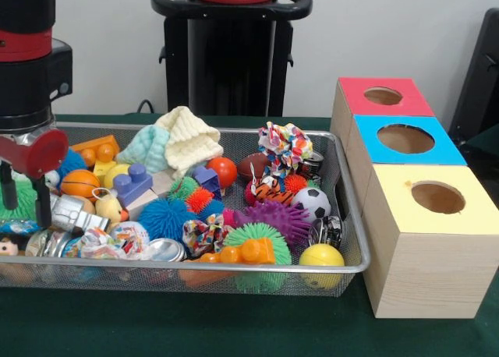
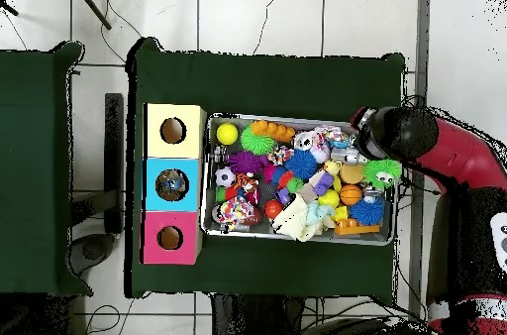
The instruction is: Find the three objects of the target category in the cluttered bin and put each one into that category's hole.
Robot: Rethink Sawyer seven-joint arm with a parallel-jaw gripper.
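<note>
Two black fingers (image 1: 44, 209) of the gripper (image 1: 26, 213) hang apart with nothing between them, low over the left end of the mesh bin (image 1: 234, 270). They sit in front of a green spiky ball (image 1: 17, 203) and just beside a silver can (image 1: 74, 213). Contact with either: cannot tell. In the overhead view the arm (image 2: 436, 148) covers most of the gripper.

No readable writing or brand anywhere. The can's label is too small to read.

The bin is packed: orange basketball (image 1: 79, 183), knitted cloth (image 1: 187, 139), purple spiky ball (image 1: 277, 218), soccer ball (image 1: 312, 203), yellow ball (image 1: 321, 256), plus blocks and tins half buried. Which items belong to the target category cannot be told.

Beside the bin's right end stand three boxes in a row, each with one round hole on top: yellow box (image 1: 437, 248) nearest, blue box (image 1: 394, 158) in the middle, red box (image 1: 355, 100) farthest. Overhead, the blue box's hole (image 2: 171, 184) shows something mottled inside, which cannot be identified.
</note>
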